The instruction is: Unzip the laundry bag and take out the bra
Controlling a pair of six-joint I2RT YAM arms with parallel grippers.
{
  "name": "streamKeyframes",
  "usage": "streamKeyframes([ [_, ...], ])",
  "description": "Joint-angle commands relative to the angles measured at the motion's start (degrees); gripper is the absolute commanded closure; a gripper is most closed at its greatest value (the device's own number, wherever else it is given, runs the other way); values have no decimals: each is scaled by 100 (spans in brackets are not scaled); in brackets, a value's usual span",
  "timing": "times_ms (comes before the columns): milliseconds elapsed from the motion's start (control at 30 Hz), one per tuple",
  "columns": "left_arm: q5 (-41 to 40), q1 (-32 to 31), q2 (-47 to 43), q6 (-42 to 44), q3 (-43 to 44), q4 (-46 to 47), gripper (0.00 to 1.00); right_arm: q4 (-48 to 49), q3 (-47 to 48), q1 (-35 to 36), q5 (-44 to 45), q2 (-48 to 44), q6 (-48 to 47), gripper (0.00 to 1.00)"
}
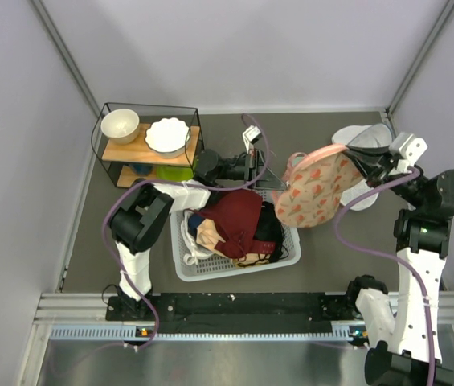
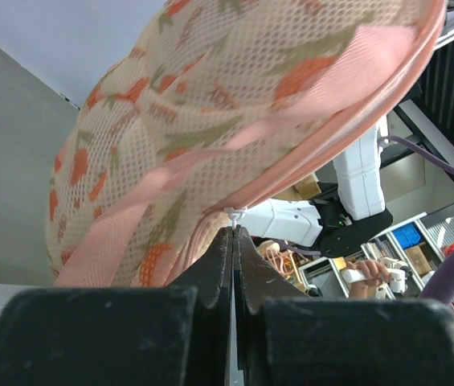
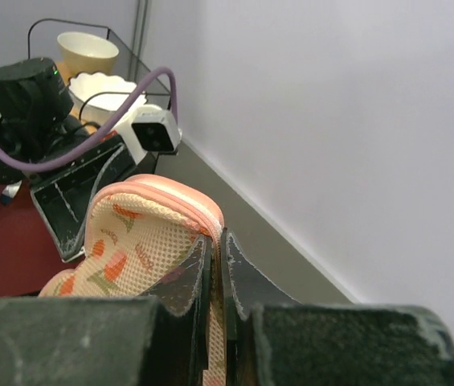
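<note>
Up at the right middle of the top view, the laundry bag (image 1: 316, 189) hangs in the air by the right end of the basket (image 1: 180, 265). The right tool (image 3: 216, 241) is clenched on its pink rim. The left tool (image 2: 234, 235) is pinched shut on a tiny white tab (image 2: 235, 215) at the edge. That tab could slip out, or a hard tug could yank the bag free. No bra shows.
</note>
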Motion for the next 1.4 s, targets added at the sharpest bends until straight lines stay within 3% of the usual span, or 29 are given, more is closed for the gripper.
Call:
streamKeyframes([
  [0, 36, 127, -303, 127, -77, 878, 100, 1313, 357, 24, 813, -119, 782, 100],
  [100, 62, 144, -346, 180, -7, 729, 100, 1832, 321, 24, 1209, -137, 1274, 100],
  [333, 107, 617, -461, 215, 20, 483, 100, 1613, 199, -3, 3117, -339, 1346, 100],
  [467, 63, 917, -549, 391, 292, -26, 100, 2148, -528, -20, 3794, -462, 1967, 100],
  [600, -367, 1006, -750, 1627, 985, -2185, 100, 2501, -1259, -20, 3874, -821, 2101, 100],
  [633, -498, 962, -786, 2335, 1387, -3225, 100, 2492, -1417, -20, 3831, -910, 2128, 100],
  [733, -816, 857, -778, 3480, 2274, -4749, 100, 2299, -2129, -20, 3874, -1428, 2189, 100],
  [967, -623, 751, 171, 3327, 3508, -4827, 100, 1404, -4009, -12, 4051, -3080, 2830, 100],
  [1000, -579, 707, 250, 3309, 3622, -4826, 100, 863, -4073, -12, 4050, -3255, 2848, 100],
  [1100, -430, 619, 374, 3344, 3948, -4905, 100, -174, -4223, 6, 4024, -3985, 2910, 71],
  [1133, -386, 601, 426, 3396, 4105, -4949, 100, -484, -4197, 6, 4093, -4126, 2875, 55],
  [1233, -306, 522, 479, 3449, 4405, -5019, 100, -803, -4004, 15, 4025, -4610, 2805, 32],
  [1367, -184, 408, 567, 3424, 4677, -4967, 100, -865, -3477, 15, 3375, -4225, 2498, 25],
])
